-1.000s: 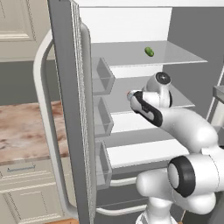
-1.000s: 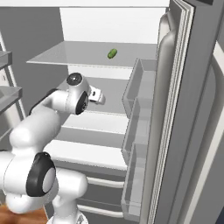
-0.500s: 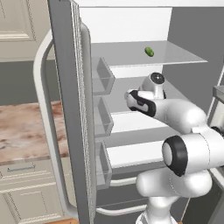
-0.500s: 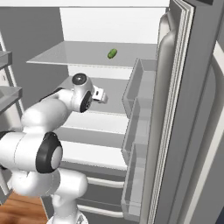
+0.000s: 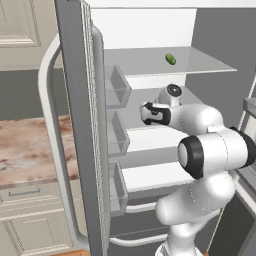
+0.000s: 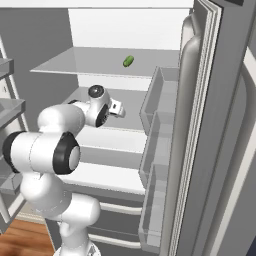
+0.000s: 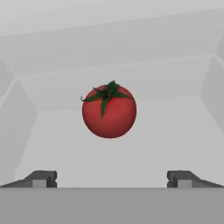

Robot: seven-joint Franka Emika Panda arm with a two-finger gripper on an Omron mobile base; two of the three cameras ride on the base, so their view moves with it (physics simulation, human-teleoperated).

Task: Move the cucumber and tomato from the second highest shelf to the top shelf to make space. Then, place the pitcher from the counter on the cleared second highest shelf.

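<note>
From the left base view we see the cucumber [image 5: 170, 59] lying on the top shelf [image 5: 200, 64], about midway between its front and back edges, with our arm reaching in over the second highest shelf [image 5: 134, 119] just below and the counter [image 5: 30, 155] off beyond the open door. From the right base view the cucumber [image 6: 128, 61] sits mid-shelf up top while our gripper [image 6: 119, 108] hangs above the second highest shelf [image 6: 131, 102]. In the hand view the tomato [image 7: 109, 111] rests on that shelf dead ahead, and our fingertips [image 7: 41, 179] stand wide apart, holding nothing.
</note>
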